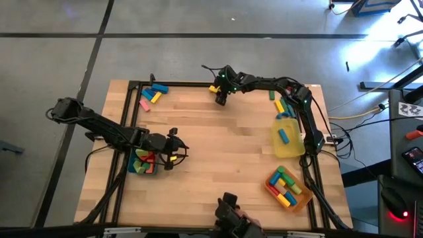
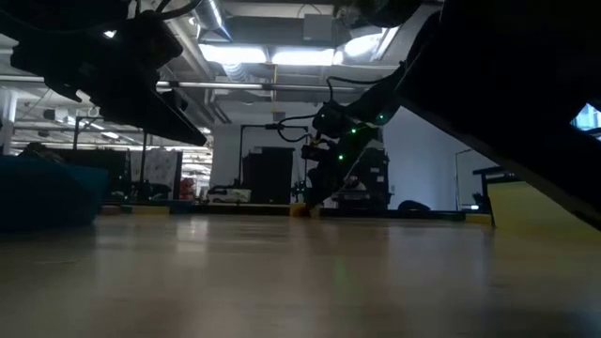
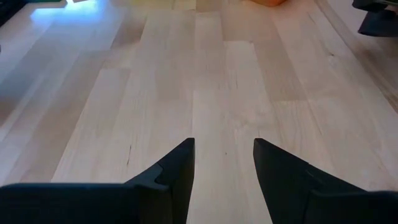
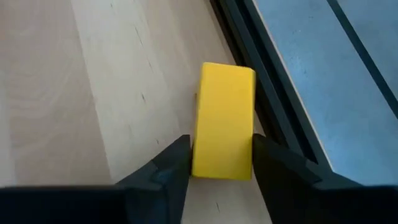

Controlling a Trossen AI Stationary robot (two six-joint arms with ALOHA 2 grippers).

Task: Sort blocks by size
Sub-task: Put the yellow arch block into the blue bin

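Item one: the right gripper (image 4: 221,163). We find its two dark fingers (image 4: 169,163) set on either side of a yellow block (image 4: 224,121), both pads against its flanks, so the jaws are closed on it. The yellow block lies on the wooden table (image 1: 218,145) just beside the black frame rail at the far edge. From above we see the same gripper (image 1: 221,99) at the far middle of the table, its arm stretched across from the right side.

Item two: the left gripper (image 3: 224,177). We note its fingers (image 3: 179,171) parted with bare wood between them and nothing held. From above it hangs (image 1: 173,153) near the left edge, just beside the teal tray (image 1: 134,168), which holds red, green and yellow blocks (image 1: 145,158).

Item three: remaining stock. We count loose blocks (image 1: 152,94) in blue, yellow and pink at the far left corner, and a few more (image 1: 281,106) at the far right. The yellow tray (image 1: 294,147) on the right carries a blue block (image 1: 283,136). The orange tray (image 1: 269,190) near the right front corner holds several mixed-colour blocks (image 1: 285,185).
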